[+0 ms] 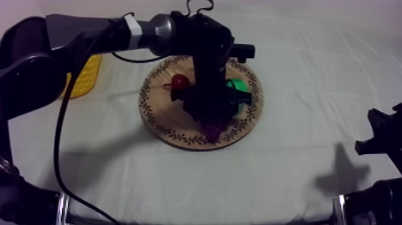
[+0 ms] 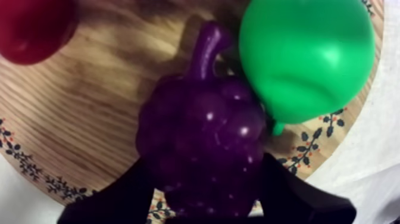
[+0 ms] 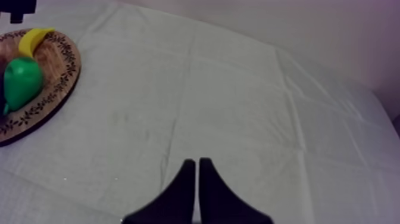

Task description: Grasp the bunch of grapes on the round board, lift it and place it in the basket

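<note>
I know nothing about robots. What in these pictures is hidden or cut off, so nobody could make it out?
Top view: the left arm hides most of the yellow basket and much of the bunch of grapes.
Left wrist view: the edge cuts off the small red fruit.
Right wrist view: the edge cuts off part of the wooden board.

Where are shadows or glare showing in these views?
Top view: the left arm throws a broad shadow on the cloth before the board; another shadow lies near the right arm. Left wrist view: small glints on the grapes, soft sheen on the pear. Right wrist view: even light, no glare.
</note>
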Controlling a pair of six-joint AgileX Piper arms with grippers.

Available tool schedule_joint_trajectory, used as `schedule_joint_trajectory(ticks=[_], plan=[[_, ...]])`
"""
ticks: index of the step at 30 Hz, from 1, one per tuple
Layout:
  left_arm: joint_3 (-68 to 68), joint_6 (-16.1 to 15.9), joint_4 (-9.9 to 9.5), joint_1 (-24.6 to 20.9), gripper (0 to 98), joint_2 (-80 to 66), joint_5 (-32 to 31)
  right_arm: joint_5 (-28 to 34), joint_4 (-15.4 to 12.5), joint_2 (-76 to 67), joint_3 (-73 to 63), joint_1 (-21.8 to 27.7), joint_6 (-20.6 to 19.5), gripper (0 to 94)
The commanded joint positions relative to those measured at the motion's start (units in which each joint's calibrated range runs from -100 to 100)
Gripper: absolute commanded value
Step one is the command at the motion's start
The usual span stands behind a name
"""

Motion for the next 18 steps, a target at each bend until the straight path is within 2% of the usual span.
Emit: schedule_joint_trajectory(ticks=[1, 18], plan=[[0.36, -0.20, -0.20, 0.06, 45.2, -0.90, -0.05, 0.02, -0.02, 0.00, -0.04, -0.02, 0.02, 0.3], [4.14, -2.68, -0.97, -0.61, 45.9, -17.40, 0.88, 0.02, -0.02, 0.00, -0.04, -0.02, 0.02, 0.3]])
